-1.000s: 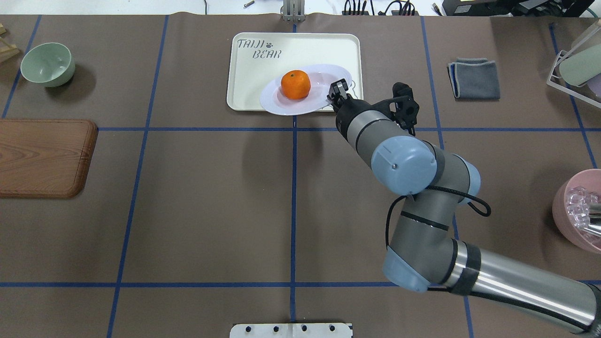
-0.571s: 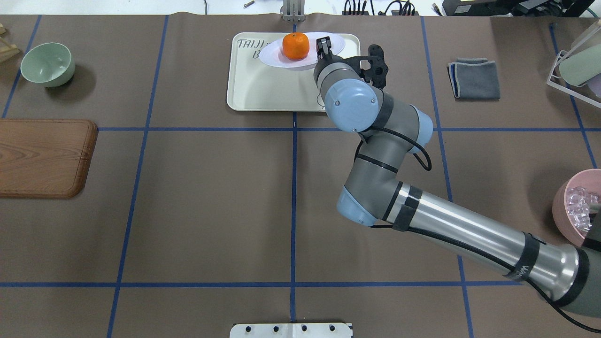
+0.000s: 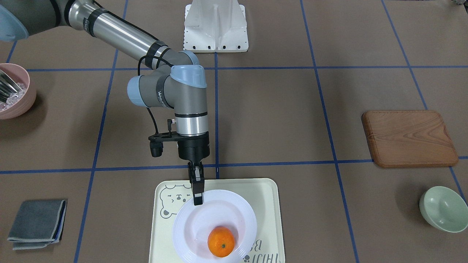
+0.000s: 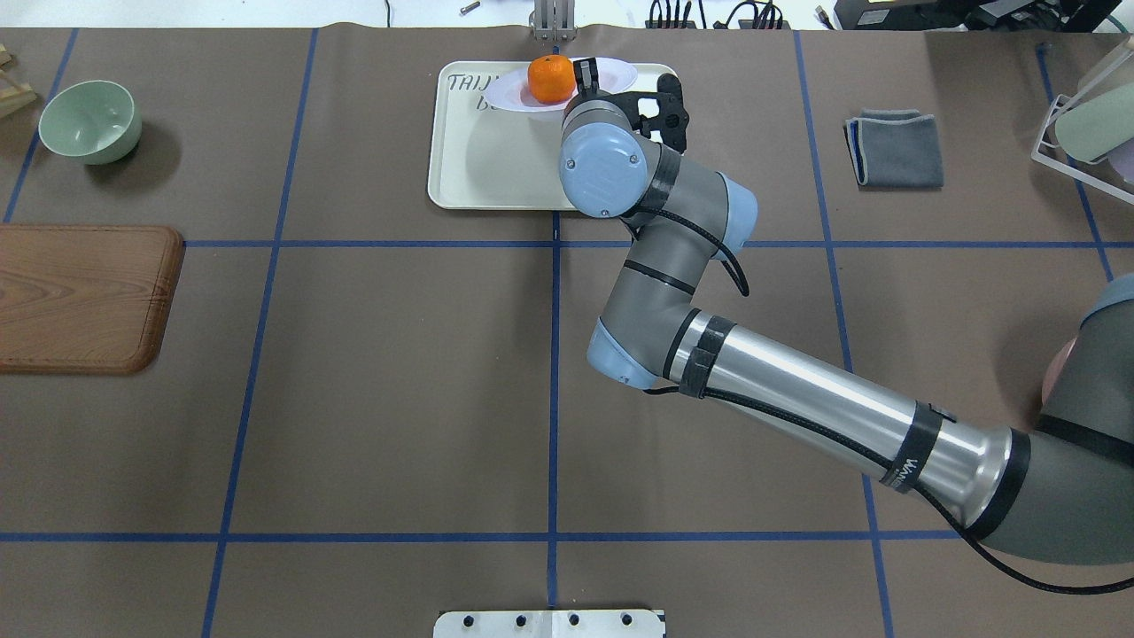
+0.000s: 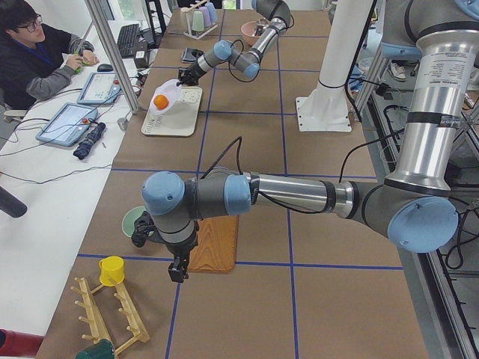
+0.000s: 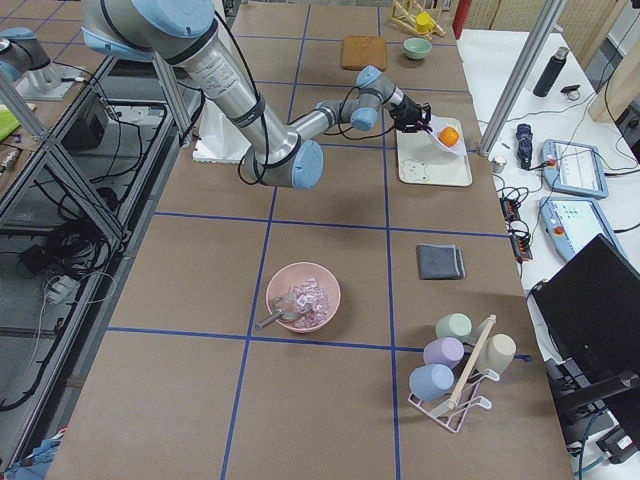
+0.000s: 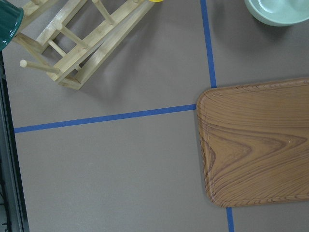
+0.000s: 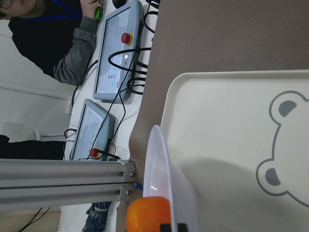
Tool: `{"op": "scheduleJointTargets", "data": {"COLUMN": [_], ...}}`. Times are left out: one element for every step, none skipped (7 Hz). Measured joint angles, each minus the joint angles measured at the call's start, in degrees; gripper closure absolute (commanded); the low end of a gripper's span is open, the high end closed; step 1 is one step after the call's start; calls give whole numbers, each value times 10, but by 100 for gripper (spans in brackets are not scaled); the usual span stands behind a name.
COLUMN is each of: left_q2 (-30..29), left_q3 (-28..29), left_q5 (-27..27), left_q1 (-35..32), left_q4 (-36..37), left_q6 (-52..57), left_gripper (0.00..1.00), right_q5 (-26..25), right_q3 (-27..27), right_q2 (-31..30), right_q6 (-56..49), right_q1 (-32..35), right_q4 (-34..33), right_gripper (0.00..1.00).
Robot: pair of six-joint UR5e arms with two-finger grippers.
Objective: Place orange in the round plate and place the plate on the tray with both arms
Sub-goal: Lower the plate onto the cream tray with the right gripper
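The orange point(image 4: 550, 78) lies in the round plate point(image 4: 505, 96), toward its far side. My right gripper point(image 4: 586, 75) is shut on the plate's rim and holds it tilted in the air over the far part of the tray point(image 4: 478, 168). From the front, the gripper point(image 3: 197, 199) pinches the rim nearest the robot, with the orange point(image 3: 221, 242) resting low in the plate point(image 3: 195, 226). The right wrist view shows the plate's edge point(image 8: 161, 159) left of the tray's bear drawing point(image 8: 285, 145). The left gripper point(image 5: 177, 273) hangs by the wooden board; I cannot tell its state.
A mint-green bowl point(image 4: 90, 121) and a wooden board point(image 4: 84, 297) sit at the left. A grey cloth point(image 4: 895, 148) lies right of the tray. A pink bowl point(image 3: 12, 91) and a cup rack point(image 6: 455, 380) stand at the right. A person point(image 5: 37, 52) sits beyond the table.
The right arm has stretched forward and carried the plate with the orange from the tray's near edge to over its far edge, slightly leftward.
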Motion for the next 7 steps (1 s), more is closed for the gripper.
{"op": "scheduleJointTargets", "data": {"left_q2": [0,0,0,0,0,0,0], "left_q3": [0,0,0,0,0,0,0], "left_q5": [0,0,0,0,0,0,0], "left_q1": [0,0,0,0,0,0,0], "left_q4": [0,0,0,0,0,0,1], "left_q6": [1,1,1,1,2,2,2], "left_gripper": [1,1,1,1,1,1,1], "right_q5": [-9,-15,-17,-19,-19,-18,-16], "right_q3": [-10,-14,-13,-8,8,43,90], "right_q2": [5,7,8,6,-1,-21,-51], "right_q6": [0,0,-4,-11,-26,-59,-106], "right_q1": [-6,-11,-15,-18,-21,-24,-26], "right_q4": [0,0,-1,-2,-3,-4,-5], "right_gripper": [81,57,44,0,0,0,0]}}
